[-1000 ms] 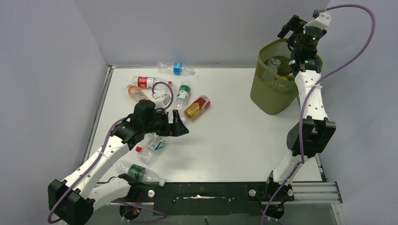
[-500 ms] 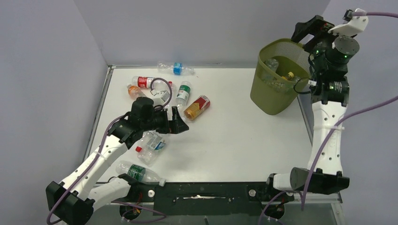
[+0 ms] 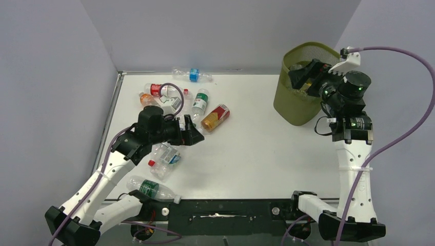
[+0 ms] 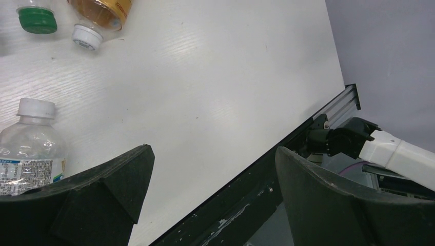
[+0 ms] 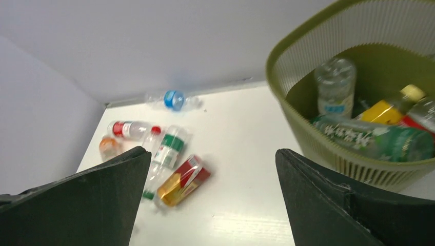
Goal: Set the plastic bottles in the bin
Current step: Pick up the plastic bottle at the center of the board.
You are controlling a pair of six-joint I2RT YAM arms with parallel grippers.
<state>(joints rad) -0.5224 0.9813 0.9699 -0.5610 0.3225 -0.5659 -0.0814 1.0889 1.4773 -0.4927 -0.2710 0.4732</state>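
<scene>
- The right pincer [image 3: 303, 77] has come across from above the far side of the bin [image 3: 292, 108]. It now sits at rim height on the bin's near side and faces out over the table [image 3: 256, 154].
- Its jaws are spread wide. The wrist view shows only open space between them, so it carries nothing.
- The bin mouth lies just ahead of this pincer and to its right. Inside we see a clear bottle [image 5: 336, 77], a green-labelled bottle [image 5: 369, 141] and a yellow-labelled bottle [image 5: 382, 110].
- We judge that one delivery is finished and that the right arm is turning back towards the remaining bottles, which lie well apart from it on the far-left part of the table.
- The left pincer [image 3: 191, 132] has shifted only slightly in the same interval. Its jaws are also spread and empty.
- The red-and-gold bottle [image 3: 215, 117] lies just beyond this pincer's fingertips. A clear bottle on its side [image 3: 165, 158] lies behind them, beside the wrist.
- Several bottles are still on the table, so we judge the task partly done. The left pincer is the better placed for the next pick.
</scene>
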